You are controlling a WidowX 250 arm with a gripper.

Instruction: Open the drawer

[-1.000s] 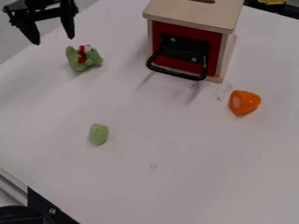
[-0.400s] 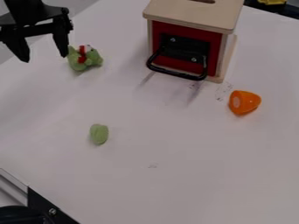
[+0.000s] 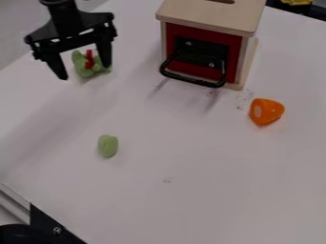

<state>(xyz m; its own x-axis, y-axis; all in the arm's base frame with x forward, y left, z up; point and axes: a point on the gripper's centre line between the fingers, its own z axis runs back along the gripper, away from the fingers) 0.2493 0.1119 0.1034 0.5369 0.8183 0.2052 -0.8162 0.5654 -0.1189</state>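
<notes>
My gripper (image 3: 85,72) hangs at the upper left, its two fingers spread apart with nothing held between them. It is well to the left of the wooden box (image 3: 210,16), and one finger partly covers a green plush toy. The box's red drawer front (image 3: 170,45) sits flush within the wooden frame. A black handle (image 3: 191,80) sticks out from that front toward the camera.
The green plush toy (image 3: 85,67) lies behind the gripper. An orange toy piece (image 3: 266,111) rests right of the box, and a small light-green object (image 3: 107,146) lies on the white table (image 3: 191,190). Black hardware (image 3: 51,228) stands at the lower left corner.
The gripper has come down from the upper left corner and then moved right, now overlapping the plush toy. The box, its handle and the loose objects have kept their places.
</notes>
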